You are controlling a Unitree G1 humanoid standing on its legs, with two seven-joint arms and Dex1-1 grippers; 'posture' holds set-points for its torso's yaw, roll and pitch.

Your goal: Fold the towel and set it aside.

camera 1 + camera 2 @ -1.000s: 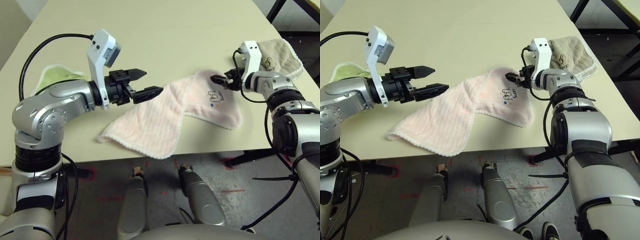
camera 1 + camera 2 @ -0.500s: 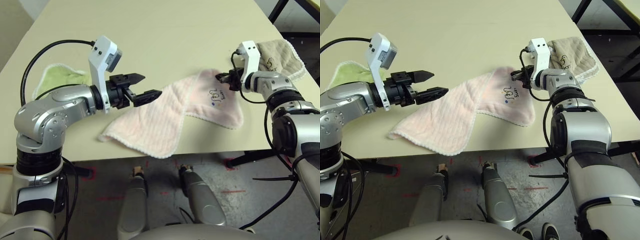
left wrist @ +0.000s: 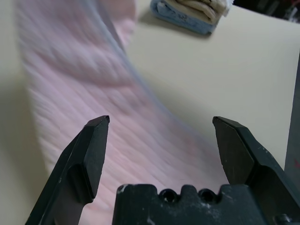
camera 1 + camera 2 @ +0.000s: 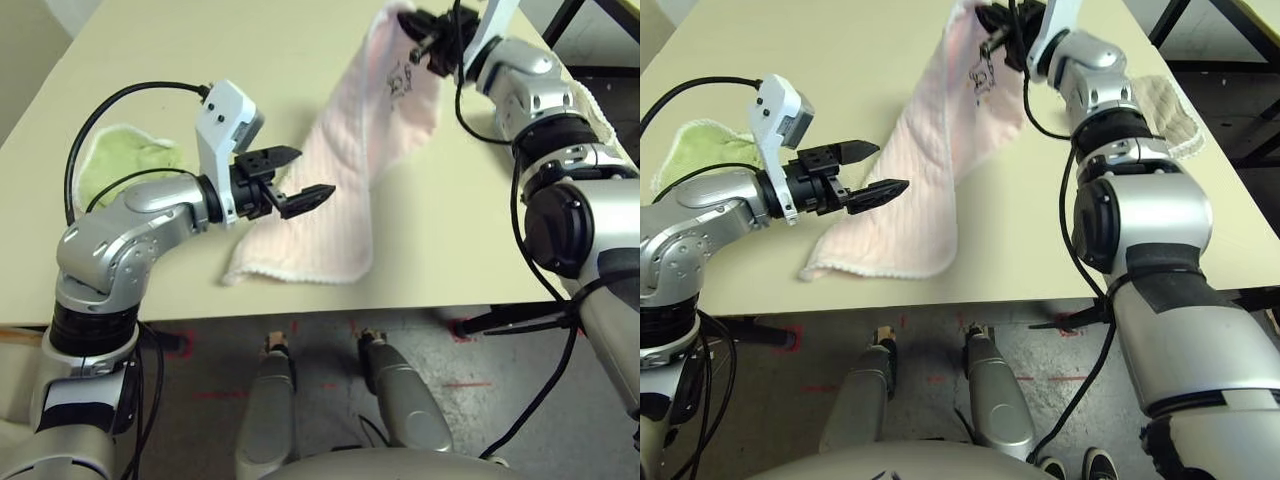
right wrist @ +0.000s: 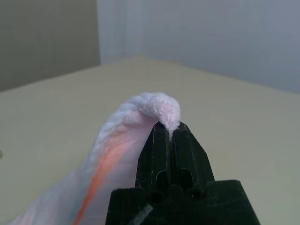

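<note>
Right pincer [image 4: 425, 38] clamped on towel [image 4: 340, 190] corner, raised over far desk [image 4: 300, 60]. Towel hangs slantwise, long axis running from that corner down to near end resting on desk. Left pincer [image 4: 295, 185] spread wide (holding nothing), just beside low end, nearer arm for it.
</note>
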